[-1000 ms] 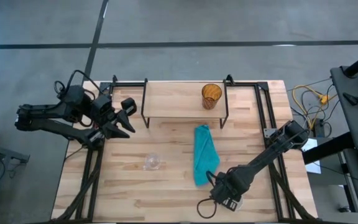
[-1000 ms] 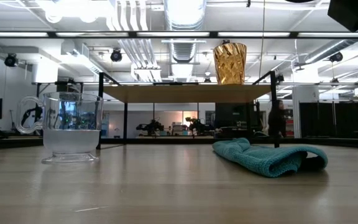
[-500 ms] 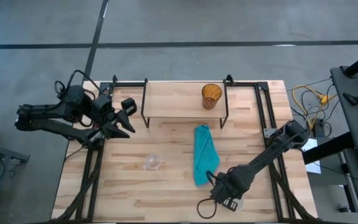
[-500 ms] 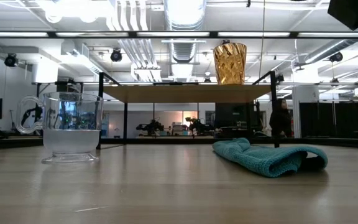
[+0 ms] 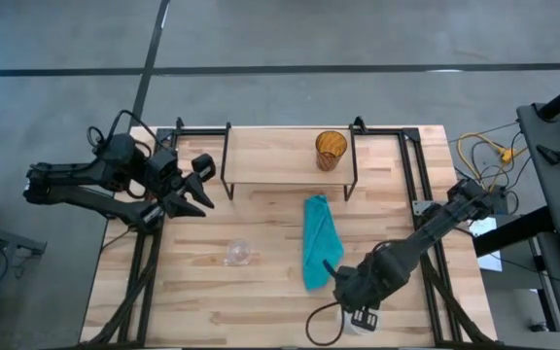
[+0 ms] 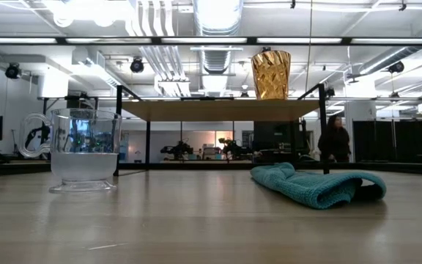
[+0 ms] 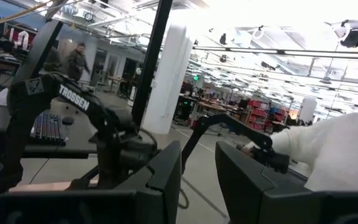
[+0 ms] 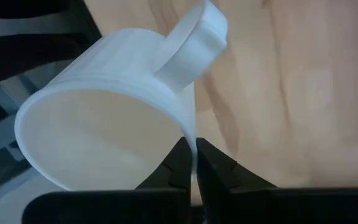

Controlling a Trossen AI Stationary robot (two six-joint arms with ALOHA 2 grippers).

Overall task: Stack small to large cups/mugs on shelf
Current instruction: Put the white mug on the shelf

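Note:
The amber textured cup point(image 5: 331, 151) stands on the shelf's point(image 5: 280, 156) board, near its right end; it also shows in the low view point(image 6: 271, 73). The small clear glass point(image 5: 238, 253) stands on the tabletop at the near left. My right gripper point(image 5: 356, 297) is near the table's near edge, shut on the white mug point(image 8: 117, 106), which the gripper mostly hides from above. My left gripper point(image 5: 202, 181) hangs open and empty at the table's left edge, beside the shelf's left end. My right gripper point(image 8: 194, 149) pinches the mug's rim wall point(image 8: 190, 127) just beside the handle point(image 8: 194, 40), one finger inside the mug and one outside. The mug is tilted, its open mouth turned toward the wrist. Whether its base touches the table I cannot tell.
A teal cloth point(image 5: 319, 241) lies folded on the table between the shelf and my right gripper. Black frame rails point(image 5: 411, 175) run along the table's sides. People move in the room beyond the table.
My right arm has risen a little and shifted slightly toward the table's right edge, now shut on the white mug. My left arm, the clear glass, the amber cup and the cloth stand as before.

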